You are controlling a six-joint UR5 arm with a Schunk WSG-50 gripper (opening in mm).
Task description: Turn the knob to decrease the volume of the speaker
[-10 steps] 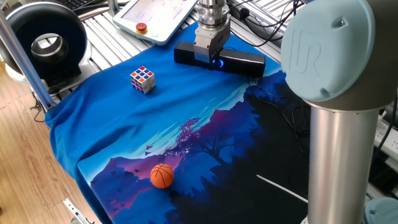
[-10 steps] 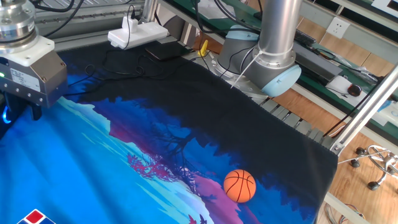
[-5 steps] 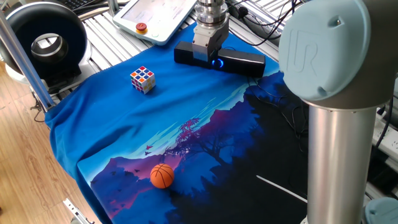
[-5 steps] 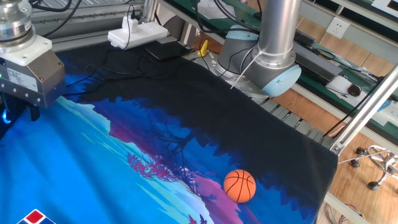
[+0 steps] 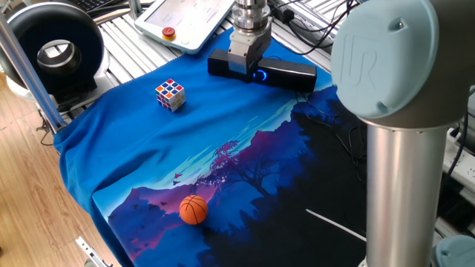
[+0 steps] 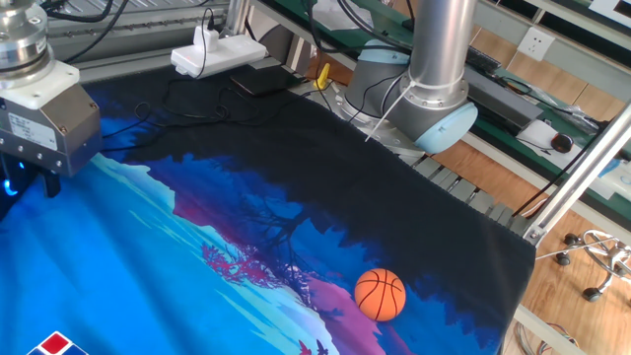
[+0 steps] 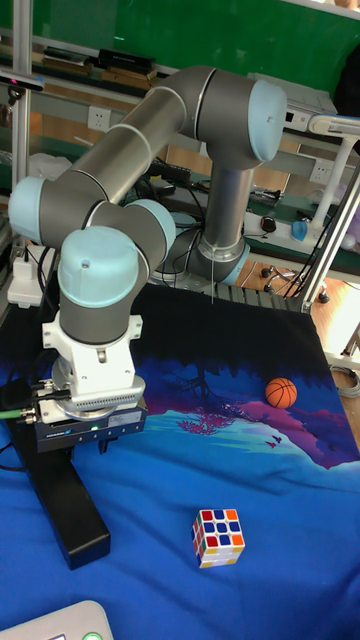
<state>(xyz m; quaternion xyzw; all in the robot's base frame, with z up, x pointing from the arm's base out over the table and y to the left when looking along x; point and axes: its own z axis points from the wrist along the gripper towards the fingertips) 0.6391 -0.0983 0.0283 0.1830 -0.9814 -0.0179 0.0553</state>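
Note:
The speaker (image 5: 293, 74) is a long black bar lying at the far edge of the blue cloth; it also shows in the tall fixed view (image 7: 70, 510). Its knob (image 5: 260, 75) glows blue at the bar's middle. My gripper (image 5: 251, 70) points straight down onto the knob, the glowing dial in plain view beside it. In the other fixed view one dark finger (image 6: 49, 181) shows under the grey gripper body, with blue glow at the frame's left edge. In the tall fixed view the gripper body hides the knob.
A Rubik's cube (image 5: 170, 95) lies left of the speaker. An orange ball (image 5: 194, 209) rests near the cloth's front. A black ring-shaped device (image 5: 52, 48) and a white pendant (image 5: 185, 18) stand at the back left. The arm's column (image 5: 401, 148) fills the right foreground.
The gripper body has turned a little about its vertical axis while staying over the knob. Nothing else has moved.

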